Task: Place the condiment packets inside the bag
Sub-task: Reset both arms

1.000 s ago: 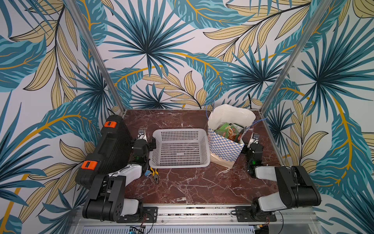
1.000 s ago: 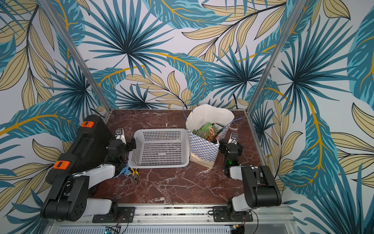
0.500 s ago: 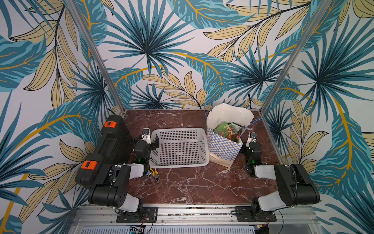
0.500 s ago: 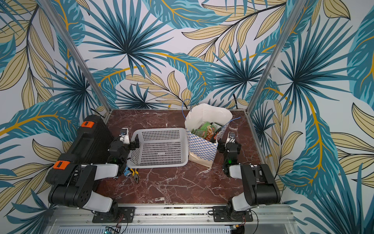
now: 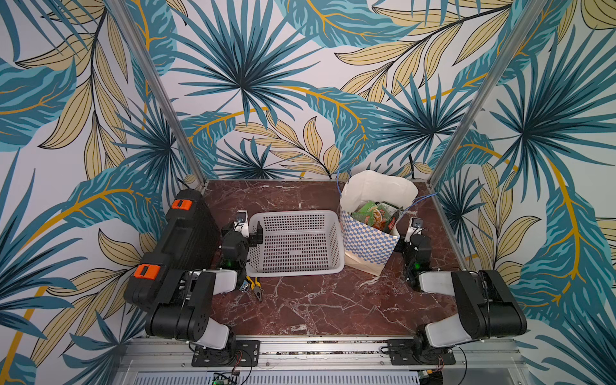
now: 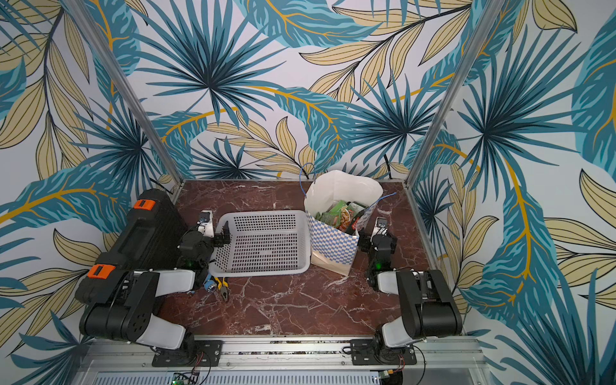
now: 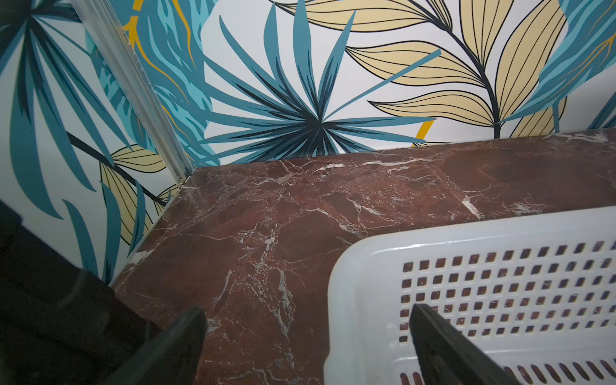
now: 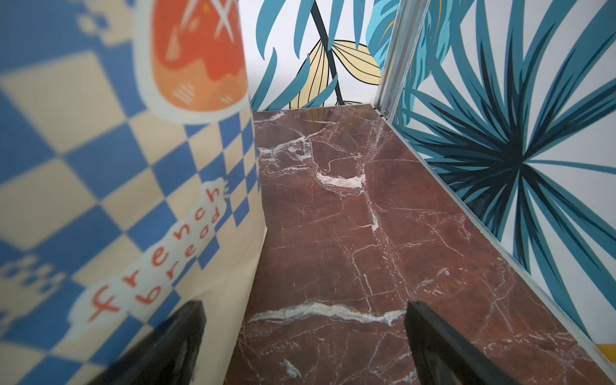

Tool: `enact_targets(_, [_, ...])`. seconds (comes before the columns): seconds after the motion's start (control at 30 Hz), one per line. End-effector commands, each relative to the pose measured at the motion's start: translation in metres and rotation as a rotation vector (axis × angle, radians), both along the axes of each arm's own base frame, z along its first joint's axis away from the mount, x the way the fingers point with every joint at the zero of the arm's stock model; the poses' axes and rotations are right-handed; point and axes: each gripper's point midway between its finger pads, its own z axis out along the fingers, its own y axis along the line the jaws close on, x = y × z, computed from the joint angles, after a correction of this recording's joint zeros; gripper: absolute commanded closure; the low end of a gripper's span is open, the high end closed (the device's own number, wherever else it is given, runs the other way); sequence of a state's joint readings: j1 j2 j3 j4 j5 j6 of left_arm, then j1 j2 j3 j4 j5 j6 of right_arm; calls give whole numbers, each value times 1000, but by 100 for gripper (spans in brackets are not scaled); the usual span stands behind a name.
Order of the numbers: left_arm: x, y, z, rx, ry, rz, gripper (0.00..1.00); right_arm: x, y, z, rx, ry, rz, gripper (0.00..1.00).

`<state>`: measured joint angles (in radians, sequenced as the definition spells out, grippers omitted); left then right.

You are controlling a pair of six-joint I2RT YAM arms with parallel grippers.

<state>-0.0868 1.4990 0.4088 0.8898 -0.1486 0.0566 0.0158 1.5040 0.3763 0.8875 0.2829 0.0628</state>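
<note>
We saw the condiment packets (image 5: 376, 213) piled inside the bag (image 5: 365, 245), with none in the basket (image 5: 293, 270). Both pincers stood wide and empty, the left pincer (image 7: 308, 311) at the basket's corner and the right pincer (image 8: 305, 306) beside the bag. We judged that any retreat should avoid nudging the bag. Only the top views showed the packets; the right wrist view showed the bag's printed side.

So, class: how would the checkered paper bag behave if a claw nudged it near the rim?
Likely tippy: the bag stands tall and narrow. Its paper rim looks crumpled, so it would probably buckle. The condiment packets inside may steady it.
</note>
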Motion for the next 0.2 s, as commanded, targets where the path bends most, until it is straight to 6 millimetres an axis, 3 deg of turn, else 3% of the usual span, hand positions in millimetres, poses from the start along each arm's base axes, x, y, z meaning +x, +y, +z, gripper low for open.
enact_targets(0.0, [-4, 2, -25, 23, 94, -6, 0, 6, 15, 2, 1, -7, 65, 1])
enact_targets(0.17, [-4, 2, -25, 23, 94, -4, 0, 6, 15, 3, 1, -9, 66, 0])
